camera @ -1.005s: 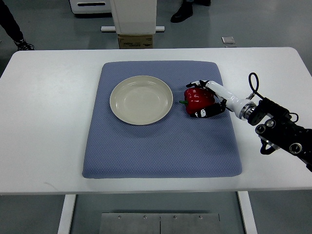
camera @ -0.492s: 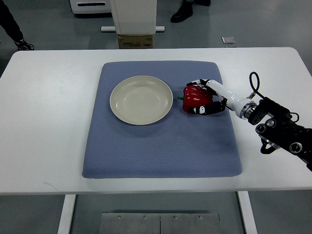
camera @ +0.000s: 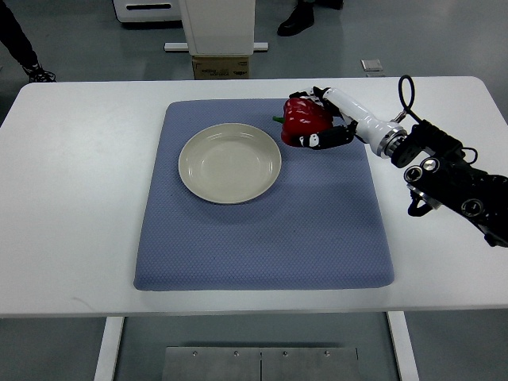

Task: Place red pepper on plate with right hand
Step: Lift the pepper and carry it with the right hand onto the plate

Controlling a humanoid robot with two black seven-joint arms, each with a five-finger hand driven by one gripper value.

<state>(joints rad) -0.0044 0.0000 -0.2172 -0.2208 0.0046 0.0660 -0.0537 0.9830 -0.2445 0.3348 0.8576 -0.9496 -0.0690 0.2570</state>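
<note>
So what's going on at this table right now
A robot's right hand has its fingers wrapped around a red pepper and holds it above the far right part of the blue mat, just right of the cream plate. The plate is empty, so the pepper has not been set down on it yet. The left arm is not in view.

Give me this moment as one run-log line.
right hand: shut on red pepper | pepper: lifted, right of plate, not yet over it | plate: empty, on blue mat | left arm: out of view
</note>
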